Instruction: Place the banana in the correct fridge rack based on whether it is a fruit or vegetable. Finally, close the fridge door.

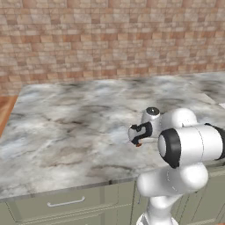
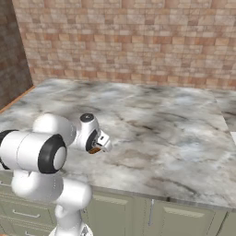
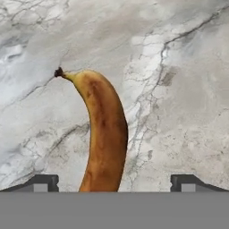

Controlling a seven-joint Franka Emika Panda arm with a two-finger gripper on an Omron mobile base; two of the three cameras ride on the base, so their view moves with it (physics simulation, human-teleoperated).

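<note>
Hand view: a curved, brownish-orange banana (image 3: 103,138) with a dark stem tip lies flat on the grey-and-white marble countertop (image 3: 179,89), running up between the two dark finger tips of the gripper (image 3: 114,183), whose jaws stand wide apart on either side of the fruit and hold nothing. The left base view shows the white arm bent low over the countertop (image 1: 66,118), its gripper (image 1: 137,135) close above the stone near the front edge, before a brick wall (image 1: 110,39). The straddling pose suggests the hand is lined up to close across the banana's width, a pickup not yet made. Shelving the fruit and shutting the door appear to lie ahead.
</note>
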